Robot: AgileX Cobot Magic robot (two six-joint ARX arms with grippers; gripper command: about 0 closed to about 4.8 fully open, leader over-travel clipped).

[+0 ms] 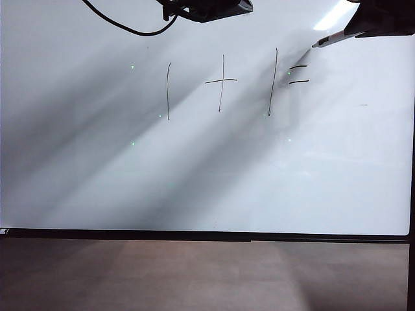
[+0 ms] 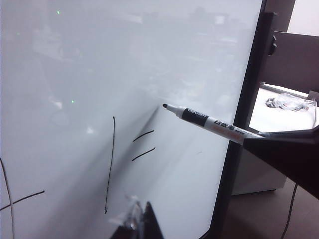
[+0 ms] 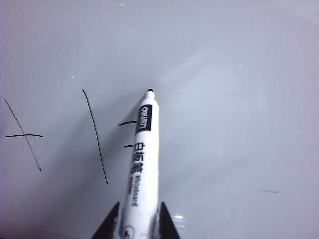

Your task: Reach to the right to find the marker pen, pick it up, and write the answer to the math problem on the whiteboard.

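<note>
Beside the equals dashes (image 3: 128, 134), the right gripper (image 3: 135, 219) is clamping the marker pen (image 3: 142, 164), tip aiming boardward, seemingly not touching; left gripper (image 2: 139, 219) state unclear.

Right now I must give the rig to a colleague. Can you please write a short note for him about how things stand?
Right pincer: shut on the marker pen, at the upper right of the whiteboard; tip near the equals dashes, contact with the board unclear.
Left pincer: high before the board, holding nothing; open or shut cannot be told.
Done: pen found and picked up.
The math problem reads one plus one equals; nothing written after it.
Left: write the answer to the right of the dashes.
</note>
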